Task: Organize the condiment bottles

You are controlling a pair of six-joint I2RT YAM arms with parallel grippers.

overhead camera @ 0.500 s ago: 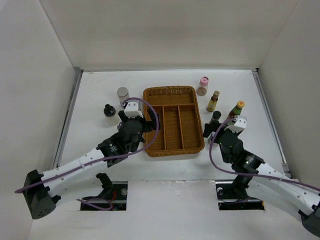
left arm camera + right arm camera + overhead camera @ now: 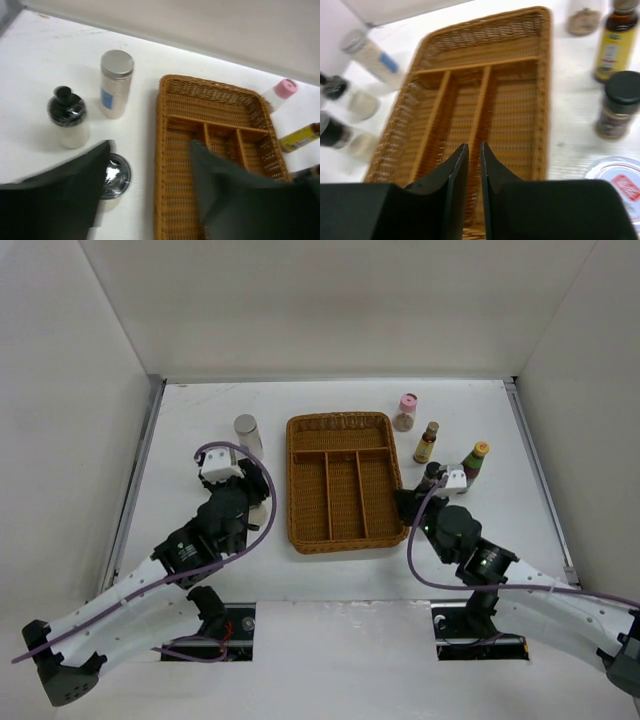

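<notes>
The condiment bottles stand on either side of a brown wicker tray point(image 2: 345, 430). Left of it are a silver-capped cylinder point(image 2: 116, 82), a black-topped bottle point(image 2: 67, 117) and a jar with a shiny dark lid point(image 2: 117, 175), which is half hidden under my left finger. My left gripper point(image 2: 150, 147) is open, its fingers apart just left of the tray, holding nothing. Right of the tray are a pink-capped bottle point(image 2: 406, 412), a yellow-labelled bottle point(image 2: 427, 442), an orange-capped bottle point(image 2: 474, 460) and a black-capped jar point(image 2: 620, 105). My right gripper point(image 2: 474, 147) is shut and empty over the tray's right rim.
A clear round lid with a red label point(image 2: 620, 185) lies by the tray's right side, close to my right wrist. White walls enclose the table on three sides. The tray's compartments point(image 2: 515, 110) hold nothing.
My left arm has drawn back to the left, off the tray's side, and its wrist now covers the black-topped bottle from above. My right arm has shifted left toward the tray.
</notes>
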